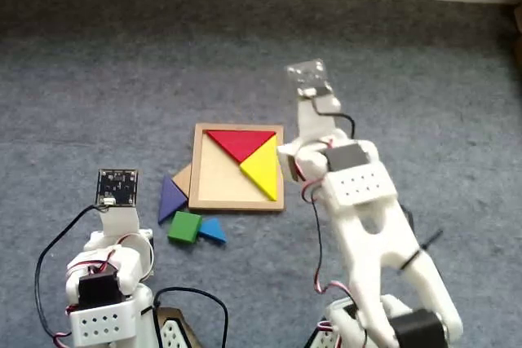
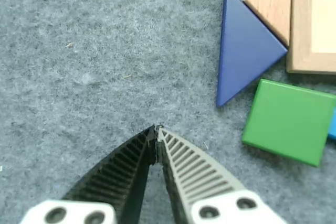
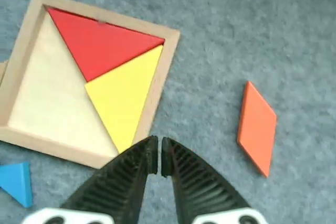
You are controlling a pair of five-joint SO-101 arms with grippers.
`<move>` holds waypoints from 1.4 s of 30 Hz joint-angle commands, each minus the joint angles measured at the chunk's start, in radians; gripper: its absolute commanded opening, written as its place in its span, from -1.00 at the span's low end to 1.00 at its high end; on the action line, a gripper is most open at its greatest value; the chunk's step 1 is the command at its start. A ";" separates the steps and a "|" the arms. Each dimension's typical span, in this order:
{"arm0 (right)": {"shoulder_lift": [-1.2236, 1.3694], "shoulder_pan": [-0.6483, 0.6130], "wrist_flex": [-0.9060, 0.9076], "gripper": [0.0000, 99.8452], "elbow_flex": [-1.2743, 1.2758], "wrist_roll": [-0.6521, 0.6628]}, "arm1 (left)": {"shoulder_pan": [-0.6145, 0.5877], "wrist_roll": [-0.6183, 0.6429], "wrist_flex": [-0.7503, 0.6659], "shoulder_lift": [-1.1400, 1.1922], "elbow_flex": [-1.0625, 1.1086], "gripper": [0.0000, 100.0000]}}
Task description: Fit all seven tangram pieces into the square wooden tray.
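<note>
1. Lying flat on the grey, felt-like bench (image 1: 98, 79), the square wooden tray (image 1: 236, 204) holds two pieces in the high view. A red triangle (image 1: 239, 143) sits along its far edge and a yellow triangle (image 1: 263, 169) along its right edge, the two meeting edge to edge. Just outside the tray's left edge lie a wood-coloured triangle (image 1: 183, 177) and a dark blue triangle (image 1: 170, 197), touching each other. A green square (image 1: 185, 226) and a light blue triangle (image 1: 213, 230) sit side by side just in front of the tray's near left corner. The left arm (image 1: 110, 283) stands close to these loose pieces, and the right arm (image 1: 359, 201) extends beside the tray's right edge.

2. In the left wrist view, the left claw (image 2: 156, 129) is clenched, tips together and grasping nothing, above bare felt. The dark blue triangle lies near it, with the wood-coloured triangle against that piece's edge and next to the tray's corner. The green square sits just beside the dark blue triangle.

3. In the right wrist view, the right claw (image 3: 158, 148) is all but clenched, with a thin slit between its tips and nothing in it. It hangs by the tray's rim near the yellow triangle's point. An orange parallelogram (image 3: 257, 127) lies on the bench outside the tray, apart from it.
</note>
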 commanded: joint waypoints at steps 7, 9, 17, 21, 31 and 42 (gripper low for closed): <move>-0.435 0.156 0.005 -0.95 0.372 -0.003 | -0.013 -0.002 0.005 -0.030 0.021 -0.93; -0.501 0.163 0.005 -0.95 0.440 -0.003 | -0.013 -0.002 0.005 -0.030 0.021 -0.93; -0.702 0.165 0.005 -0.95 0.638 -0.005 | -0.013 -0.002 0.005 -0.030 0.021 -0.93; -0.789 0.165 0.005 -0.95 0.728 -0.006 | -0.013 -0.002 0.005 -0.030 0.021 -0.93; -1.035 0.166 0.005 -0.95 0.935 -0.011 | -0.007 -0.005 0.005 -0.031 0.018 -0.93; -1.277 0.168 0.105 -0.95 1.067 -0.011 | -0.076 -0.190 0.002 -0.033 -0.266 -0.93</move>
